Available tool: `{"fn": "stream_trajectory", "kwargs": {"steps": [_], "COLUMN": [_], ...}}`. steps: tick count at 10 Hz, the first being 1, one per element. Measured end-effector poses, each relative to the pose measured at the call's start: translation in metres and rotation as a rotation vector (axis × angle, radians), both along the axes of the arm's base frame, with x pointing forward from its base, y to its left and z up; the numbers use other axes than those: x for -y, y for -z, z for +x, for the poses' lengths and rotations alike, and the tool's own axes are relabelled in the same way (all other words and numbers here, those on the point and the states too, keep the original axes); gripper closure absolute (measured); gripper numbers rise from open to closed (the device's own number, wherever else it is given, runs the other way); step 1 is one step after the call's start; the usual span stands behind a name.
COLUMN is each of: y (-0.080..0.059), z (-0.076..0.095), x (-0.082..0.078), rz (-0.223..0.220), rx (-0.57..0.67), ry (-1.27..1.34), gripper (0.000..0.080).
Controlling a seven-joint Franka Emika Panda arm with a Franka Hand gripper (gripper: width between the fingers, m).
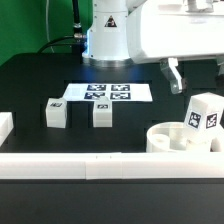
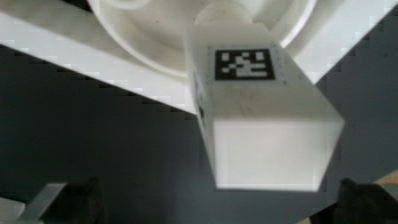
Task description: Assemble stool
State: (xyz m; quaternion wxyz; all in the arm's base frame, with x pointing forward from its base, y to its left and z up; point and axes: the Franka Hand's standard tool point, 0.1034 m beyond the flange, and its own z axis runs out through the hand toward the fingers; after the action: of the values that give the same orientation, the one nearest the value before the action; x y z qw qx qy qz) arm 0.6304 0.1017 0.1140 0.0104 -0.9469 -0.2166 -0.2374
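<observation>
My gripper (image 2: 210,203) hangs wide over a leg (image 1: 203,117) standing in the seat (image 1: 163,137) (the exterior view's right). Black table (image 1: 30,88), green backdrop (image 1: 25,25).

The hand (image 1: 198,80) hangs below the white arm (image 1: 105,30), fingers (image 2: 50,200) spread wide, gripping nothing.

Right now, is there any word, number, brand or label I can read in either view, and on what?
No words, numbers or brands can be read.
Upright stool leg: two black-and-white square tags, pattern only.
Two loose legs: tags too small to make out.
Marker board: pattern tags, no text.
</observation>
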Motion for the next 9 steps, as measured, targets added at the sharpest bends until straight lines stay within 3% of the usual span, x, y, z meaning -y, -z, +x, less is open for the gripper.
{"fn": "stream_trajectory", "kwargs": {"steps": [5, 6, 9], "y": [0.010, 0.015, 0.012], "z": [-0.003, -0.008, -0.008], "x": [0.001, -0.003, -0.017], "rz": [-0.013, -0.019, -0.041], "rx": [-0.038, -0.135, -0.308], "ry": [-0.020, -0.018, -0.037], "gripper": [0.0151, 0.0151, 0.0151]}}
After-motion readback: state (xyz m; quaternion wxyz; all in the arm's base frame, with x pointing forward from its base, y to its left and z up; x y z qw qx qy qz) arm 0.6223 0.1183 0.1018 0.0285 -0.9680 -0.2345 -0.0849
